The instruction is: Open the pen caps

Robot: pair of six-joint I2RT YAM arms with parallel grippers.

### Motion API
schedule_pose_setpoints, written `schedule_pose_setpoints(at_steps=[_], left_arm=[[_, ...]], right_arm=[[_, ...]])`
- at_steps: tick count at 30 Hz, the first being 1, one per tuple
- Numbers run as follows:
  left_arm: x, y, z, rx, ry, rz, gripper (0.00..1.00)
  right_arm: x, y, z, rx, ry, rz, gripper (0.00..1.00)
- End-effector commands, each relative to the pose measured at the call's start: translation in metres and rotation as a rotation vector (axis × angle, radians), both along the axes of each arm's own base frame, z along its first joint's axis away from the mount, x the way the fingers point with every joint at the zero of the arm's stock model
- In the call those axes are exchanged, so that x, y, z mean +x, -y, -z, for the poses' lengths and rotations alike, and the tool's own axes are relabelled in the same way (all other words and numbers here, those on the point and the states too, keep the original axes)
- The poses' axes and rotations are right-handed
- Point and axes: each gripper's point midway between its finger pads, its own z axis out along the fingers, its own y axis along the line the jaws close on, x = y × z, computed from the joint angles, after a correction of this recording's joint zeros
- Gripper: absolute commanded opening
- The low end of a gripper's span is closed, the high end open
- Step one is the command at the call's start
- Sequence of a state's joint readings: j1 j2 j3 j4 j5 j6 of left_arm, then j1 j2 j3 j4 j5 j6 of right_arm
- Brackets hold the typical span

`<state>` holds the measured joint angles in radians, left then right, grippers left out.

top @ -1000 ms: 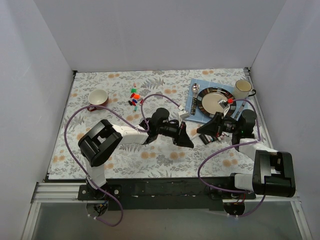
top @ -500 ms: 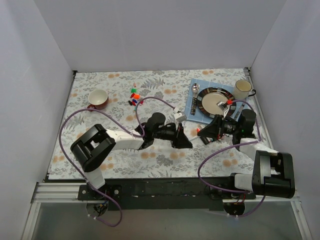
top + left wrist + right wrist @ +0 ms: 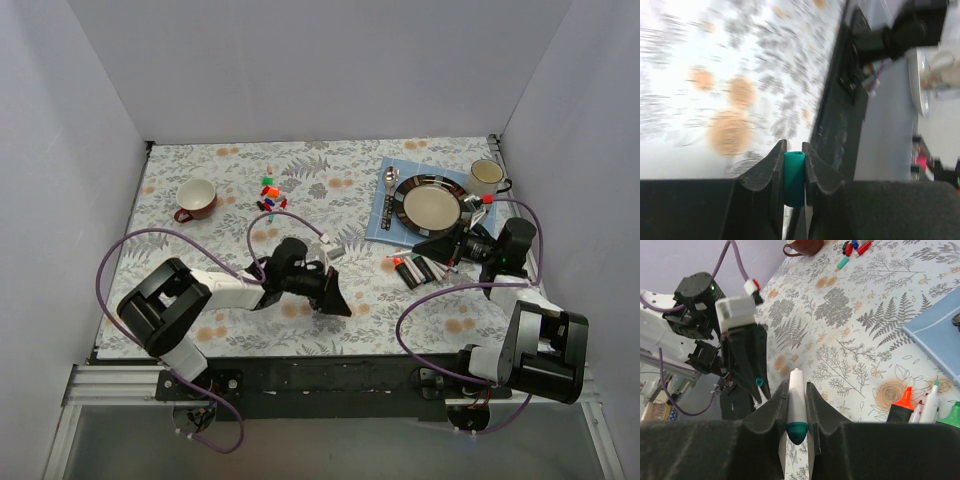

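Floral-print table; loose pens lying between the left fingers and right fingers, nearer the right; scattered pen caps, red cup well beyond the left fingers; blue mat, white mug beyond the right fingers

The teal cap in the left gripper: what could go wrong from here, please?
1. The teal cap is tiny and sits only between the tips of the left gripper; it may slip out and roll away when released.
2. The right gripper pinches the white pen near its teal end, so the free part may hit the markers lying nearby when it is laid down.
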<state>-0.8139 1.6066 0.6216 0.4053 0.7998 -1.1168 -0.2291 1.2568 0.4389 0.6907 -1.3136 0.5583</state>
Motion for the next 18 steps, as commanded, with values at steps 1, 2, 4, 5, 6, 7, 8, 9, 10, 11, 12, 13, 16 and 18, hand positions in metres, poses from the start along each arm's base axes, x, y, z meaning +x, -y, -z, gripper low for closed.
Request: schedule_pose_setpoints(at_steps=[1, 2, 4, 5, 6, 7, 8, 9, 10, 11, 12, 13, 16, 18], left_arm=[[0.096, -0.033, -0.037, -0.045, 0.001, -0.337, 0.0], [0.111, -0.04, -0.039, -0.044, -0.012, -0.384, 0.0], [0.16, -0.061, -0.039, 0.001, -0.028, -0.541, 0.0], [0.174, -0.067, -0.036, 0.026, -0.032, -0.577, 0.0], [0.192, -0.073, -0.035, 0.052, -0.037, -0.63, 0.0], [0.218, -0.085, -0.026, 0.096, -0.056, -0.7, 0.0], [0.233, -0.091, -0.025, 0.111, -0.045, -0.74, 0.0], [0.25, -0.104, -0.021, 0.132, -0.05, -0.803, 0.01], [0.26, -0.111, -0.017, 0.149, -0.052, -0.838, 0.02], [0.281, -0.119, -0.014, 0.172, -0.033, -0.891, 0.04], [0.294, -0.132, -0.011, 0.191, -0.026, -0.932, 0.07], [0.301, -0.139, -0.007, 0.231, -0.028, -0.957, 0.08], [0.328, -0.162, 0.005, 0.357, 0.002, -1.033, 0.1], [0.348, -0.174, 0.003, 0.421, 0.053, -1.09, 0.11]], right_arm=[[0.014, 0.008, 0.0, -0.058, 0.063, 0.034, 0.01], [0.016, 0.009, 0.002, -0.059, 0.058, 0.036, 0.01], [0.017, 0.01, 0.008, -0.055, 0.041, 0.031, 0.01], [0.017, 0.01, 0.01, -0.052, 0.034, 0.026, 0.01], [0.017, 0.01, 0.012, -0.052, 0.03, 0.021, 0.01], [0.017, 0.01, 0.012, -0.052, 0.03, 0.018, 0.01], [0.017, 0.01, 0.013, -0.051, 0.026, 0.016, 0.01], [0.017, 0.01, 0.015, -0.053, 0.028, 0.014, 0.01], [0.018, 0.01, 0.014, -0.054, 0.031, 0.012, 0.01], [0.017, 0.01, 0.014, -0.053, 0.024, 0.011, 0.01], [0.018, 0.011, 0.015, -0.056, 0.027, 0.01, 0.01], [0.019, 0.011, 0.015, -0.058, 0.027, 0.011, 0.01], [0.019, 0.011, 0.015, -0.058, 0.025, 0.009, 0.01], [0.019, 0.011, 0.014, -0.055, 0.023, 0.005, 0.01]])
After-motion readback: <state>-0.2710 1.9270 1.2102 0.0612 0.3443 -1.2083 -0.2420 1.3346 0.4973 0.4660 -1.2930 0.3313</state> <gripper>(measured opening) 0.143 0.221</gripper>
